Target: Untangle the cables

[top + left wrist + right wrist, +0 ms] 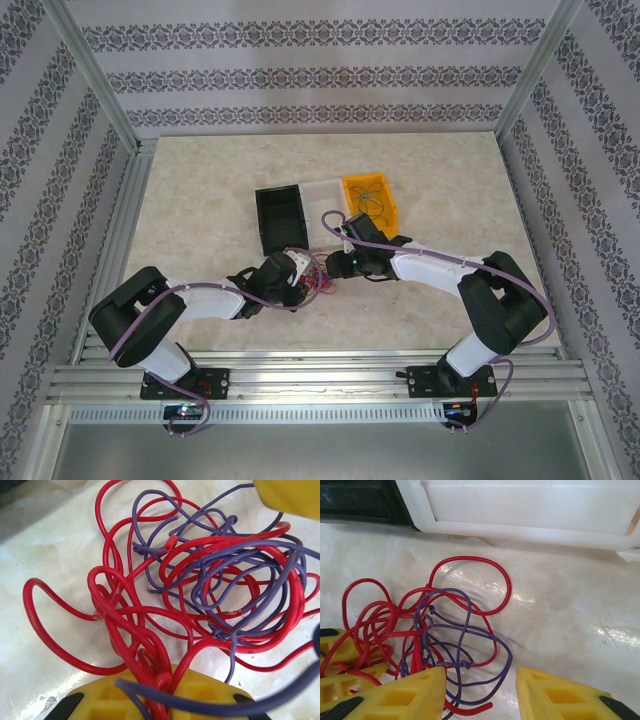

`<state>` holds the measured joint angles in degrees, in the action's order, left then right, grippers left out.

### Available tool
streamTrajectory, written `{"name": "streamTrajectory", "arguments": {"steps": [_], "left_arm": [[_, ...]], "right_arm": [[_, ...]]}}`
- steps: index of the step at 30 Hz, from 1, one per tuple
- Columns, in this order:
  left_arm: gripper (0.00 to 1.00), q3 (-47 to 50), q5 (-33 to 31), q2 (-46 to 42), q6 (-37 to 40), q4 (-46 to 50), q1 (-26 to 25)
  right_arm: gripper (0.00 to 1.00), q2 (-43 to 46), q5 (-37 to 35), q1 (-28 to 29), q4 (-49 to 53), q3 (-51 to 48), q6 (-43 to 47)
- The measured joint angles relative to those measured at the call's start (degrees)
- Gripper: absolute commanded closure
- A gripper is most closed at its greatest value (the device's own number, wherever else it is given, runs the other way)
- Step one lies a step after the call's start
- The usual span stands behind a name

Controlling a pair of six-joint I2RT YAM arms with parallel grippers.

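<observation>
The cables (320,282) lie as a small red and purple clump on the table between my two grippers. In the left wrist view the cables (210,580) spread out as tangled red and purple loops, and my left gripper (167,675) is partly open around a bunch of red strands at the near side of the clump. One purple strand crosses over its yellow fingers (110,700). My right gripper (480,680) stands open low over the table, with purple loops of the cables (460,630) lying between its yellow fingers (415,695). From above, the left gripper (303,278) and right gripper (335,268) nearly meet.
Just behind the clump stands a black bin (281,218), a white tray (325,190) and an orange bin (368,200) with dark wires in it. The white tray's wall (520,510) is close ahead of the right gripper. Marbled table (200,200) stretches to both sides.
</observation>
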<state>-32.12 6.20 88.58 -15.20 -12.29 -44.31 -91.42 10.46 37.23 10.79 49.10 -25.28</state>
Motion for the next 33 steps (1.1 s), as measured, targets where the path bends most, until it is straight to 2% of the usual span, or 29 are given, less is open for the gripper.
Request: {"name": "streamTrajectory", "arguments": {"steps": [6, 9, 11, 14, 18, 21, 27, 33], "left_arm": [[0.85, 0.0, -0.4, 0.0, 0.0, 0.0, 0.0], [0.85, 0.1, -0.4, 0.0, 0.0, -0.1, 0.0], [0.86, 0.2, -0.6, -0.1, 0.0, -0.2, 0.0], [0.89, 0.3, -0.8, -0.2, -0.2, -0.2, 0.0], [0.97, 0.7, -2.9, -0.9, -0.9, -0.2, 0.0], [1.00, 1.4, -5.5, -1.9, -2.0, -0.2, 0.0], [1.00, 3.6, -10.3, -4.8, -4.8, -0.1, 0.1], [1.00, 5.1, -12.4, -7.3, -7.5, 0.0, 0.8]], "right_arm": [[0.67, -3.4, 1.6, -0.4, -1.4, 0.0, -0.7], [0.87, -4.3, 2.5, -0.7, -1.9, 0.0, -1.3], [0.95, -4.4, 2.5, -1.0, -2.4, 0.0, -1.9], [0.98, -4.2, 2.2, -1.8, -3.1, 0.0, -2.8], [1.00, -0.5, -1.8, -4.0, -2.2, -0.9, -2.8], [1.00, 4.1, -5.3, -8.1, -0.9, -1.5, -2.9], [1.00, 14.3, -12.5, -21.2, 2.4, -5.3, -3.9], [1.00, 21.7, -14.1, -33.5, 6.8, -8.0, -4.5]]}}
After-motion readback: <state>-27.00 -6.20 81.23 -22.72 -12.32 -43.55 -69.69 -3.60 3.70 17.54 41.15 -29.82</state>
